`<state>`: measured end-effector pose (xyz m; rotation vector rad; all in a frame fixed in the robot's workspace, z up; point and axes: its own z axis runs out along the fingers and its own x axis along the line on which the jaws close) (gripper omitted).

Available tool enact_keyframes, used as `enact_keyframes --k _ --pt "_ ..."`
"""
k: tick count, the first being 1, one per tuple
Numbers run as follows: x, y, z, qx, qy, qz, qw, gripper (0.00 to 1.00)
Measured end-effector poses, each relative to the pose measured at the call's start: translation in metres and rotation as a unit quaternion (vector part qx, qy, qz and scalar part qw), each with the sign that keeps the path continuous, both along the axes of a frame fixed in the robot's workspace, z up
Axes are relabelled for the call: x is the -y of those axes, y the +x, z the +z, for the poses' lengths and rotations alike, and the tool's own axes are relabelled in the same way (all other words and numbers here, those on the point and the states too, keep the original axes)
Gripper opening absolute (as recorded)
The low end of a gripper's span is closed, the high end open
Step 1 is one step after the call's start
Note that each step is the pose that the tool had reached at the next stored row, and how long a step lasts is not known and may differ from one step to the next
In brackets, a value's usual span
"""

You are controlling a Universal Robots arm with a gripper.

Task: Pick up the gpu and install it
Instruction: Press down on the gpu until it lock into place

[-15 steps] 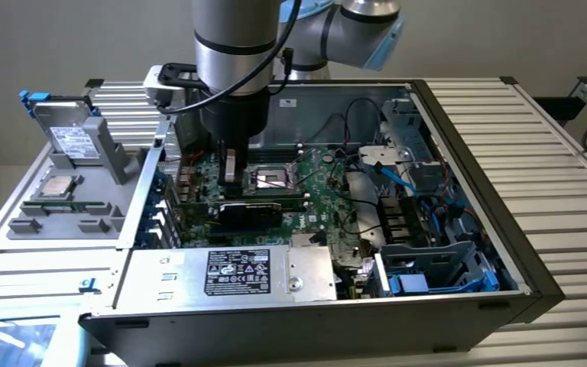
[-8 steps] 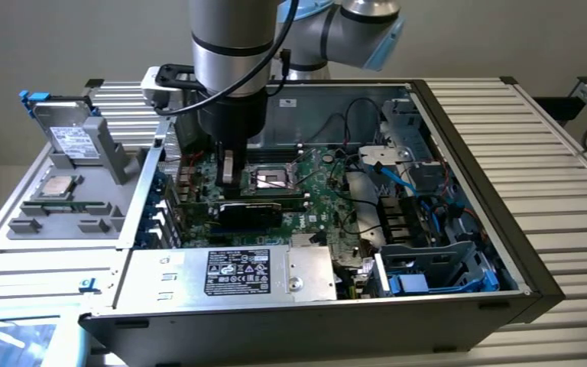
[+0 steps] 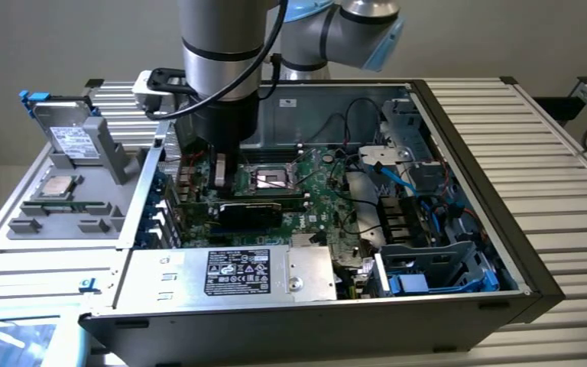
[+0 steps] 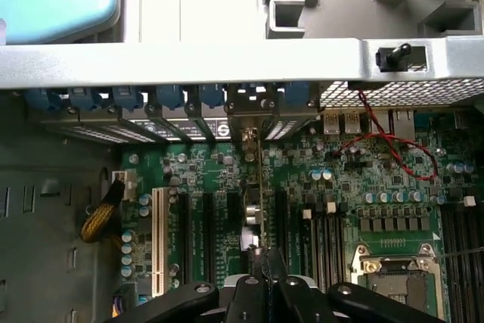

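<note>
Nearest the wrist camera, the gripper (image 4: 266, 281) is seen with its fingers closed on the upper edge of the gpu (image 4: 259, 187), which is held edge-on and upright so that its lower edge can meet a slot squarely; in this view the card appears as a thin vertical line running away from the fingers toward its metal end bracket. In the exterior view the gpu (image 3: 251, 208) is found low over the motherboard (image 3: 319, 191), near the middle of the open computer case (image 3: 477, 176), its black shroud facing the power supply (image 3: 242, 274) at the case's near edge. Whether the card is fully seated or only resting in the slot cannot be told. The hold at the top edge is judged to leave the connector edge free. Room to either side is tight: parallel expansion slots (image 4: 208, 225) lie just beside the card, and the cpu socket (image 3: 273, 178) sits just behind it, so any travel is judged to be confined to straight up and down. Farther on, the bracket end is placed against the row of blue slot clips (image 4: 170, 97) along the case's rear wall, where the bracket must line up with its opening. A red wire (image 4: 393, 145) is draped over the board well apart from the card. Beyond the case edge, at the exterior view's left, a grey parts tray (image 3: 59, 222) carries a hard drive (image 3: 69, 138) standing upright.
</note>
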<state>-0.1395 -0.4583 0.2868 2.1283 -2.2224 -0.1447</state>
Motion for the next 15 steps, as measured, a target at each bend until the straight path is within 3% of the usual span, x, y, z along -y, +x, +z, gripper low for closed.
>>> enact_keyframes --k 15 --pt "-0.0006 -0.015 -0.0074 0.0008 -0.0001 0.0 1.0 0.12"
